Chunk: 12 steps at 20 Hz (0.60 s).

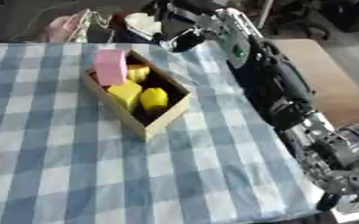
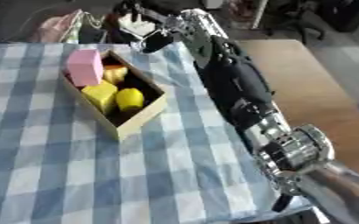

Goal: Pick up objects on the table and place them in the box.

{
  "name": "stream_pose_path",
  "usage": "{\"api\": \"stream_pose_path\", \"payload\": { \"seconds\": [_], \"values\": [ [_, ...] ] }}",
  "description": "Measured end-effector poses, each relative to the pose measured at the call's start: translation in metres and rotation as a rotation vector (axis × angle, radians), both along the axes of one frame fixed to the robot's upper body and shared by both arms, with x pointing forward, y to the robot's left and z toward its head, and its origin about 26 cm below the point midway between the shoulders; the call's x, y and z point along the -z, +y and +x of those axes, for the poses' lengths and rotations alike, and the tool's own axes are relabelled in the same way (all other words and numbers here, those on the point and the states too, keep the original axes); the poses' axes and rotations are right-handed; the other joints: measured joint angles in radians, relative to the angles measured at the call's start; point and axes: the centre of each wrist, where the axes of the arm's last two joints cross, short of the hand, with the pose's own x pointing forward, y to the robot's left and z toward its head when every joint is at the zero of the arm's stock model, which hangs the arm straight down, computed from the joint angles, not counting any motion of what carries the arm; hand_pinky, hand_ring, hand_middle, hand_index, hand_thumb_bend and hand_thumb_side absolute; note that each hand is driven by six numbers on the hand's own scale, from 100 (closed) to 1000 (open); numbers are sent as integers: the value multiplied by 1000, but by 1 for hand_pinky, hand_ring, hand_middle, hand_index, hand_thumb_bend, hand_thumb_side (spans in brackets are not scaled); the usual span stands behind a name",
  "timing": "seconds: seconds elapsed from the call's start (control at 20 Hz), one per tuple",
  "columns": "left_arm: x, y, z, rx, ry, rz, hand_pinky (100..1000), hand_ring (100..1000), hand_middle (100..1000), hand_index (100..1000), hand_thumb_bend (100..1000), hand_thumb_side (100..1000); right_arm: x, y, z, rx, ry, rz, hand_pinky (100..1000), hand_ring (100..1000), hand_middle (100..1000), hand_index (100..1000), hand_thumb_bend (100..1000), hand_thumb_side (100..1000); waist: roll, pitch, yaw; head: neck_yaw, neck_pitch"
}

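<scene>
A blue-and-white checked cloth (image 1: 75,175) covers the table, bare of loose objects on your left. Nothing of your left hand shows in either view.

Moving right, the box (image 1: 162,122) sits askew on the cloth's upper middle, already loaded: a pink block (image 1: 110,65) stands tall at its far end, poking above the rim, with 3 yellow pieces beside and below it, the nearest a rounded one (image 1: 153,98).

Further right, your right arm (image 1: 274,87) runs from the lower corner up past the box to the table's far edge, where your right hand (image 2: 156,40) hangs over clutter beyond the cloth. Its fingers are spread, and it carries nothing.

The risk, judged from this layout: the forearm passes just beside the box's right wall, so a sweep back toward the left could clip the rim, shove the box or topple the pink block. The cloth could also drag and bunch under the arm.
</scene>
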Motion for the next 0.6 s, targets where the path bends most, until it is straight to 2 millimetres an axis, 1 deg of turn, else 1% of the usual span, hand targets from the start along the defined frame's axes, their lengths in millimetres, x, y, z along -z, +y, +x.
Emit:
{"api": "stream_pose_path", "payload": {
  "seconds": [0.1,0.15,0.25,0.5,0.6],
  "values": [
    [0,0,0,-2,-2,-3,743,521,592,752,100,556,-1,-11,-10,-22,-1,97,633,667,761,894,100,216,0,0,-2,2,0],
    [0,1,0,-2,-3,-5,743,521,592,752,100,556,1,-17,-16,-34,4,152,633,667,761,894,100,216,0,0,-2,3,0],
    [0,1,0,-4,-5,-8,742,520,590,751,100,558,8,-26,-29,-56,26,266,609,634,736,881,100,273,0,0,-5,6,0],
    [0,2,-1,-8,-12,-22,739,520,589,749,100,559,34,-43,-69,-110,127,600,590,608,696,860,100,399,0,0,-10,15,-1],
    [0,2,-1,-12,-18,-30,738,519,588,749,100,561,45,-48,-85,-130,168,708,587,602,684,854,100,429,0,0,-10,19,-3]
  ]
}}
